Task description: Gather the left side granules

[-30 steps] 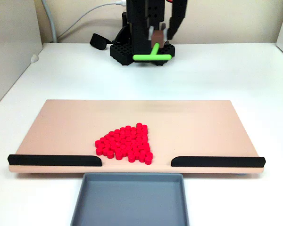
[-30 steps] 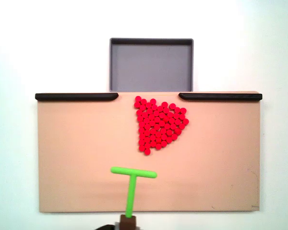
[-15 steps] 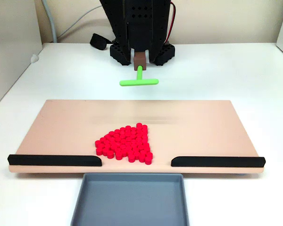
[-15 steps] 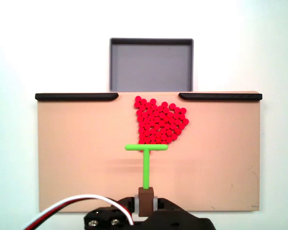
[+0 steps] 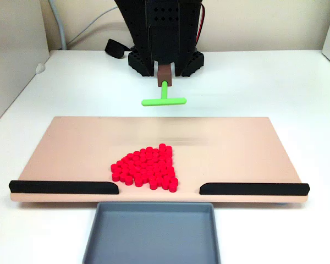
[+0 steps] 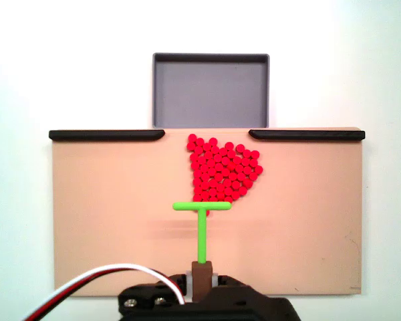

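Observation:
The granules [image 5: 146, 168] are a tight wedge-shaped pile of tiny red pellets on the pink board [image 5: 71, 148], close to the gap between two black strips. From the other fixed view, the granules [image 6: 224, 174] lie just beyond the crossbar of the green T-shaped pusher [image 6: 202, 224]. My gripper [image 6: 202, 281] is shut on the pusher's brown handle block. In the front view the pusher [image 5: 164, 100] hangs in the air below my gripper [image 5: 165, 71], above the board's far edge, and casts a faint shadow on the board. The crossbar hides the pile's near tip.
Two long black strips [image 5: 63, 187] [image 5: 253, 188] line the board's front edge with a gap between them. A grey tray [image 5: 152, 234] sits just past that gap, also seen as the tray [image 6: 210, 90]. The arm's black base [image 5: 165, 55] stands behind the board.
Over the last second the arm moved a little and brought the pusher closer to the pile's near tip. In the last half second it dropped slightly. The granules have not moved.

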`<action>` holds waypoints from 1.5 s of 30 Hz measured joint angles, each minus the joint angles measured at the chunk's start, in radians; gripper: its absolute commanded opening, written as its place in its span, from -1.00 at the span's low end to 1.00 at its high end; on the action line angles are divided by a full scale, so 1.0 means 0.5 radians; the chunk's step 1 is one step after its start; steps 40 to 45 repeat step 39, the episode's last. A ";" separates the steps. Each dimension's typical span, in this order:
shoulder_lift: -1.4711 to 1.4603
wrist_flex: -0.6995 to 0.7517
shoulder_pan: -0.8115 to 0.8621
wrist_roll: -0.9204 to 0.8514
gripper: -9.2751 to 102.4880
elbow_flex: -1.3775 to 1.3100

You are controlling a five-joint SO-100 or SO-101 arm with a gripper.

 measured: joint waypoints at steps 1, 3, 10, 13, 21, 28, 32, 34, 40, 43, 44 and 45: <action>-0.006 -0.006 0.000 -0.021 -0.84 0.000; -0.006 -0.009 0.000 -0.043 -0.84 0.000; -0.006 0.006 0.000 -0.046 -0.84 0.000; -0.006 0.006 0.000 -0.061 -0.84 0.000; -0.006 0.006 0.000 -0.055 -0.84 0.000; 0.000 0.006 0.000 -0.055 -0.84 0.000; 0.037 0.012 0.000 -0.055 -0.84 0.000; 0.040 0.021 0.000 -0.055 -0.84 0.000; 0.040 0.021 0.000 -0.055 -0.84 0.000; 0.040 0.021 0.000 -0.055 -0.84 0.000; 0.040 0.021 0.000 -0.055 -0.84 0.000; 0.040 0.021 0.000 -0.055 -0.84 0.000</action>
